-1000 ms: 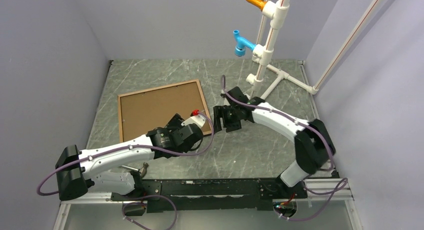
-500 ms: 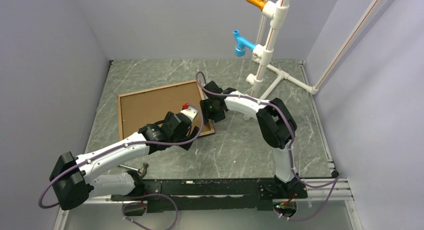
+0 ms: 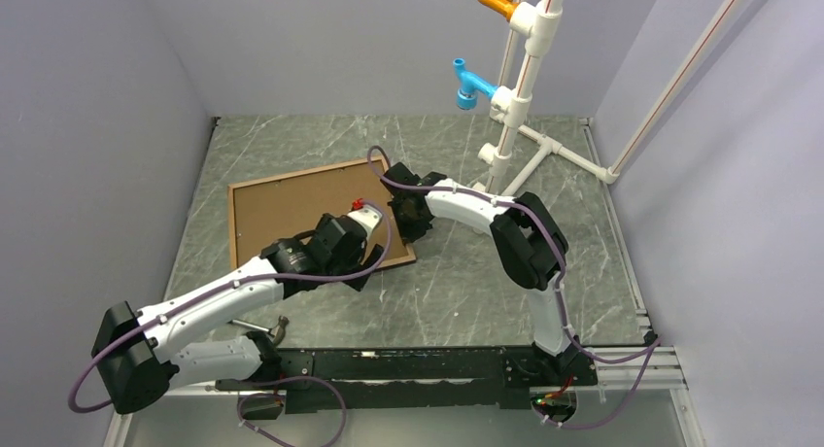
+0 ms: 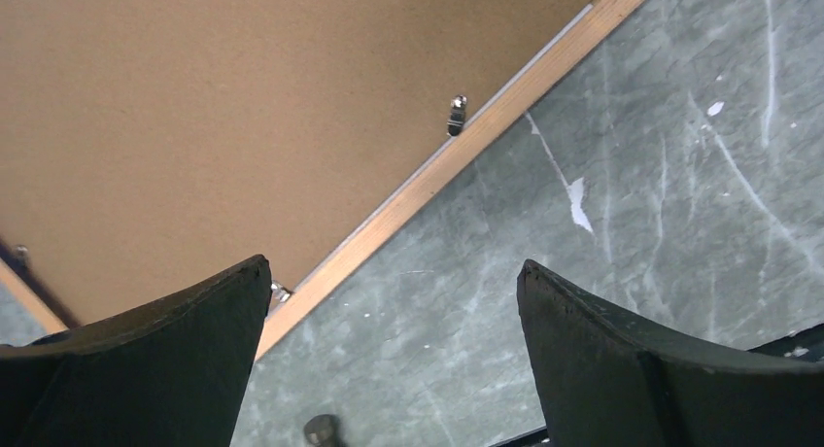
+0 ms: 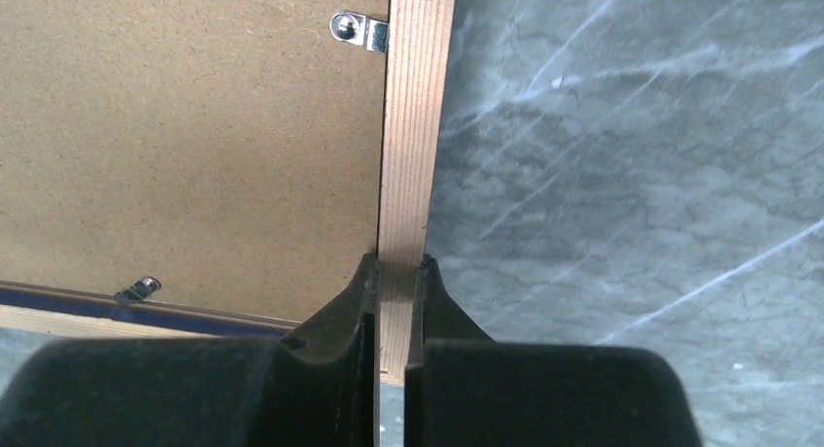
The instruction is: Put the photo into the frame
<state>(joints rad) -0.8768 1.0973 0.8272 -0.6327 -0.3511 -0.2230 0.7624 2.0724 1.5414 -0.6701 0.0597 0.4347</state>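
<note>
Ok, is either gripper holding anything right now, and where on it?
The right gripper pinches the frame by its wooden side rail, near a corner. The left gripper is open, holding nothing.

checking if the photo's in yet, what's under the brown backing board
Nothing under it shows. The backing board fills the frame, with small metal clips at its edge. It covers whatever lies beneath, so no photo can be seen.

Lab test cell w/ 2 robot arms (image 3: 219,293), plain walls (image 3: 321,39), PVC rig (image 3: 526,73).
</note>
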